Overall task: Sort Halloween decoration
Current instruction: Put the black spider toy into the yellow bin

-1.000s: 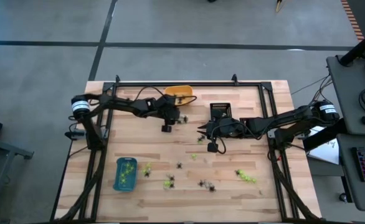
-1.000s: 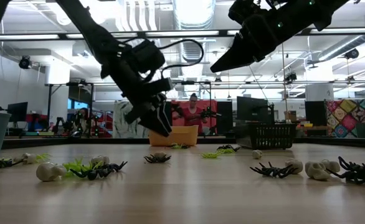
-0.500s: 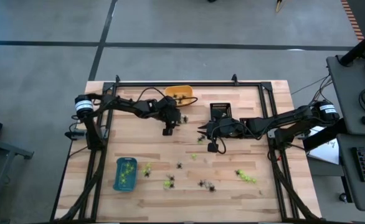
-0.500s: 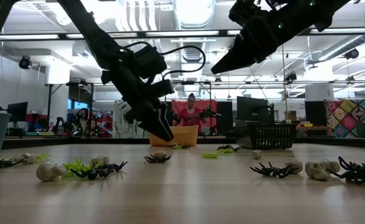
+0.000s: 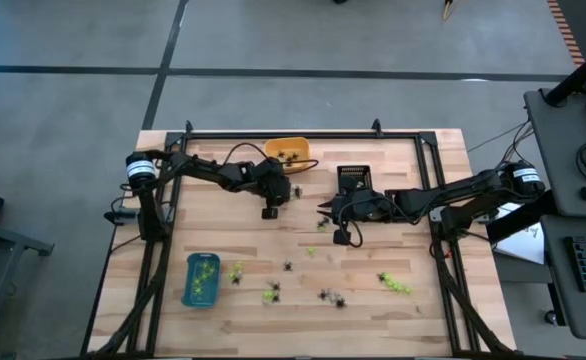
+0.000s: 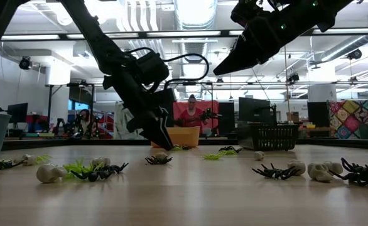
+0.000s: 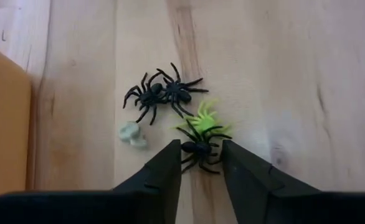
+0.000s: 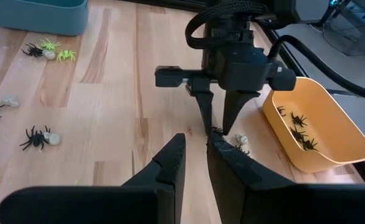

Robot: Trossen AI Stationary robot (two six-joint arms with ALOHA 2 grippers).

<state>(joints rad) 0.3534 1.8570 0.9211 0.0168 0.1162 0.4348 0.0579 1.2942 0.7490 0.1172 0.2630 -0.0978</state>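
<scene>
A blue tray (image 5: 201,279) sits at the tabletop's (image 5: 223,230) left. Near the orange tray (image 5: 290,152), the left claw (image 7: 200,163) reaches down, its parted fingers straddling a black spider (image 7: 199,149) beside a lime-green spider (image 7: 206,117) and a whitish skull (image 7: 132,133). Rightward, the right claw (image 8: 195,155) hovers above the tabletop, narrowly parted, gripping nothing. More trinkets (image 5: 393,284) lie scattered beyond.

left gripper (image 7: 201,163) lowered to the table, fingers narrowed around black spider (image 7: 199,149)
</scene>
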